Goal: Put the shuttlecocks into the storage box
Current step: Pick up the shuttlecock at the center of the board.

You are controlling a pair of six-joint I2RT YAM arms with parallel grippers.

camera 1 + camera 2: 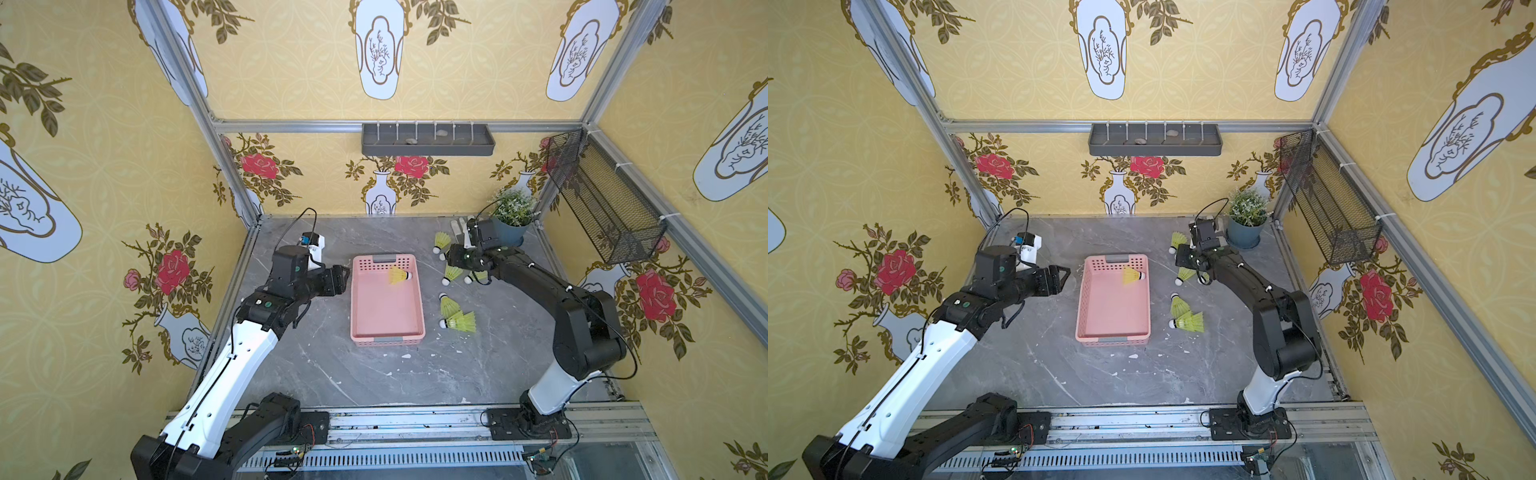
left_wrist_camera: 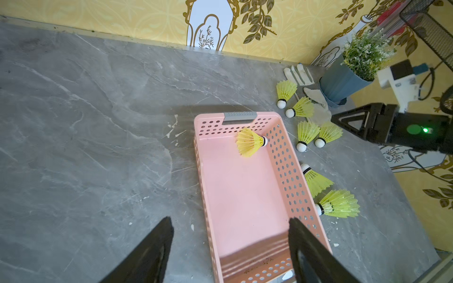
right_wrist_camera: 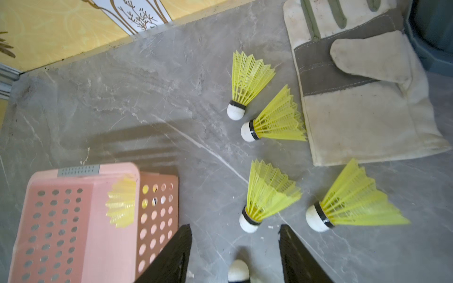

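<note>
The pink storage box [image 1: 354, 303] sits mid-table. One shuttlecock [image 1: 400, 275] lies inside it near the far right corner, blurred in the right wrist view and sharp in the left wrist view [image 2: 250, 142]. Several more shuttlecocks lie on the table to the right of the box: two near the back [image 3: 247, 80], two in the middle [image 3: 267, 193], two nearer the front [image 1: 459, 322]. My left gripper [image 2: 230, 225] hangs open and empty over the box's left rim. My right gripper [image 3: 235, 229] is open above the table. A white shuttlecock tip [image 3: 238, 269] shows between its fingers with gaps on both sides.
A worn work glove [image 3: 355, 98] lies beside the back shuttlecocks. A potted plant [image 1: 510, 232] stands in the back right corner. A dark grey tray [image 1: 428, 143] hangs on the back wall and a black mesh basket [image 1: 602, 203] on the right wall.
</note>
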